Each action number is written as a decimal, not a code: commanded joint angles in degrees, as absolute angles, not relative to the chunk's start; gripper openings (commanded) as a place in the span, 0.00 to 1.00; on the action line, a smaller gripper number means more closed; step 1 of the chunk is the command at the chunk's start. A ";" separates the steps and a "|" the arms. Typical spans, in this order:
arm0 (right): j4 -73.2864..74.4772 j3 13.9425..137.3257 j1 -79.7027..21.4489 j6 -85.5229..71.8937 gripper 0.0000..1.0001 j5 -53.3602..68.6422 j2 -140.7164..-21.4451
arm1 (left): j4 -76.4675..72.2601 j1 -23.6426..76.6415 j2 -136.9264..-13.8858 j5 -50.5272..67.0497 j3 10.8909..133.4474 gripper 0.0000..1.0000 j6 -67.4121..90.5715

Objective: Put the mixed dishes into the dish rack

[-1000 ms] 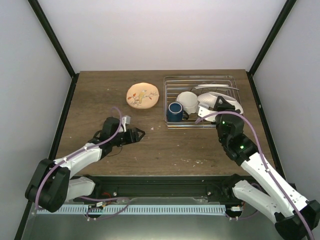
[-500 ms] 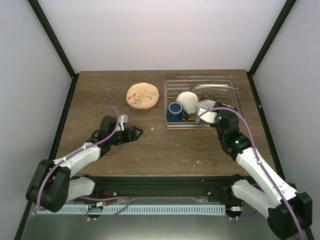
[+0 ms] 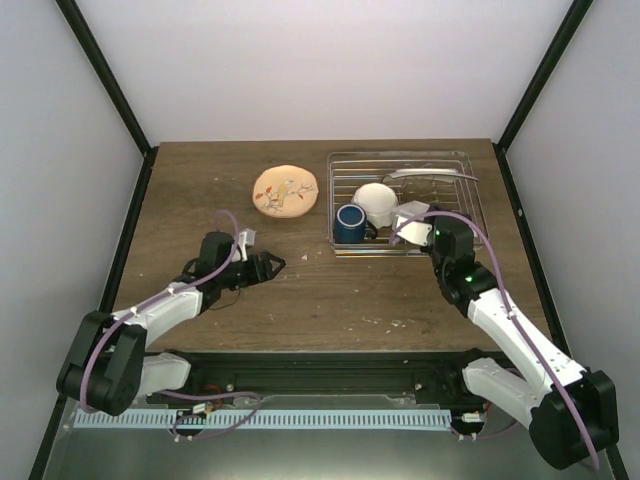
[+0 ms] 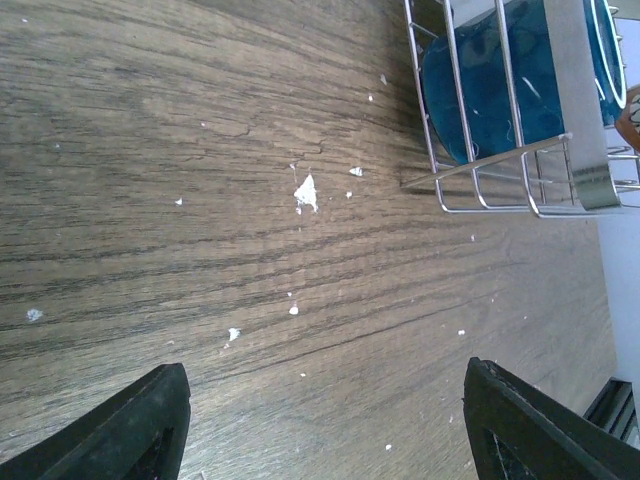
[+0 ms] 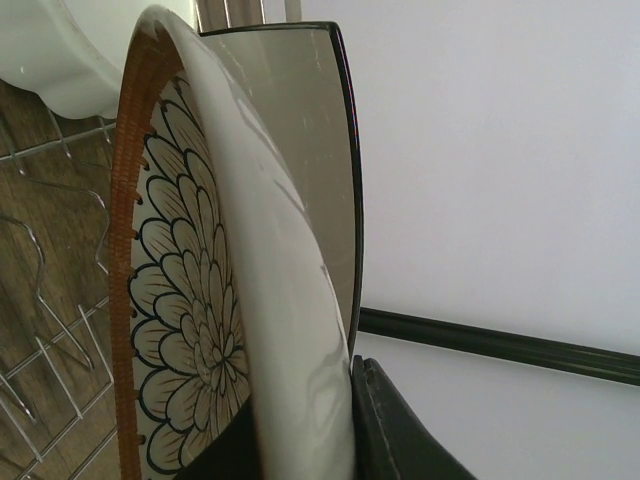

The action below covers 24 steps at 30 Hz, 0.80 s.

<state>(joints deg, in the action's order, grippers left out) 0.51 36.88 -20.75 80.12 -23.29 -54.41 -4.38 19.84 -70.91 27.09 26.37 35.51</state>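
Note:
The silver wire dish rack [image 3: 465, 160] stands at the back right of the table. In it, the dark blue mug [image 3: 349, 222] sits at the front left, and the white scalloped bowl [image 3: 377, 203] is beside it. My right gripper [image 3: 418, 228] is shut on the orange-rimmed patterned plate [image 3: 408, 212] and holds it on edge over the rack's middle. In the right wrist view the plate [image 5: 190, 300] fills the gap at my right gripper [image 5: 310, 440]. A flat cream rectangular plate [image 5: 300, 150] stands right behind it. My left gripper [image 3: 275, 265] is open and empty, low over the table.
A round peach plate with a bird pattern [image 3: 285, 190] lies on the table left of the rack. The left wrist view shows the rack's near corner [image 4: 480, 170], the mug [image 4: 500, 90] and white crumbs [image 4: 305, 192] on the wood.
My right gripper has carried the patterned plate down toward the rack. The left gripper has shifted slightly.

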 commanded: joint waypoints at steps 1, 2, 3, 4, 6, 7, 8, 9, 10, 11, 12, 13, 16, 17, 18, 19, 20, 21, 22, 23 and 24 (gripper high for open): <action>-5.90 40.61 -20.13 82.00 0.01 -24.48 -51.12 | -7.43 19.51 -72.49 29.03 26.92 0.76 34.87; -5.52 40.67 -20.13 82.19 0.01 -24.59 -50.57 | -7.82 19.51 -72.82 29.21 26.89 0.76 35.01; -5.22 40.66 -20.13 82.44 0.01 -24.81 -50.20 | -8.01 19.51 -73.08 29.41 26.89 0.76 35.11; -4.90 40.62 -20.13 82.78 0.01 -24.84 -49.81 | -8.22 19.51 -73.31 29.55 26.88 0.76 35.15; -4.23 40.72 -20.15 83.34 0.01 -25.22 -49.02 | -8.51 19.51 -73.55 29.71 26.76 0.76 35.24; -3.70 40.84 -20.21 83.54 0.01 -25.25 -48.56 | -8.60 19.51 -73.61 29.71 26.78 0.76 35.22; -3.29 41.01 -20.17 83.70 0.01 -25.04 -47.99 | -8.69 19.53 -73.65 29.73 26.75 0.76 35.18; -3.00 40.98 -20.21 83.94 0.01 -24.63 -47.51 | -8.78 19.51 -73.65 29.67 26.77 0.76 35.11; -2.58 40.89 -20.23 84.34 0.01 -24.19 -47.13 | -8.85 19.51 -73.70 29.57 26.74 0.76 35.03; -2.42 40.88 -20.19 84.60 0.01 -23.58 -46.80 | -8.96 19.51 -73.73 29.45 26.86 0.76 34.98; -2.46 40.79 -20.19 84.63 0.01 -22.92 -46.64 | -9.04 19.51 -73.81 29.51 26.87 0.76 34.86; -2.34 40.83 -20.13 84.68 0.01 -21.83 -46.47 | -9.12 19.51 -73.87 29.56 26.85 0.76 34.80; -1.16 41.37 -20.17 86.48 0.01 -17.76 -46.47 | -9.39 19.51 -73.83 29.63 26.67 0.76 34.80; -1.11 41.63 -20.13 87.46 0.01 -16.82 -46.80 | -9.58 19.51 -73.75 29.76 26.61 0.76 34.78; -0.64 42.24 -20.07 88.20 0.01 -16.02 -47.21 | -9.73 19.51 -73.62 29.88 26.44 0.76 34.86; 0.14 43.05 -19.98 88.39 0.01 -15.24 -47.73 | -10.04 19.51 -73.51 30.01 26.29 0.76 35.00; 1.13 43.90 -19.70 88.44 0.01 -14.37 -48.32 | -10.29 19.51 -73.44 30.20 26.20 0.76 35.18; 1.89 44.58 -19.43 88.59 0.01 -13.66 -48.72 | -10.47 19.51 -73.33 30.42 26.02 0.76 35.28; 2.38 44.86 -19.09 89.04 0.01 -13.02 -49.05 | -10.70 19.47 -73.18 30.63 25.94 0.76 35.41; 2.74 44.97 -18.49 89.86 0.01 -12.25 -49.24 | -10.96 19.43 -73.06 30.79 25.84 0.76 35.50; 2.53 44.73 -17.84 90.62 0.01 -11.38 -49.25 | -11.17 19.45 -72.96 30.94 25.71 0.76 35.66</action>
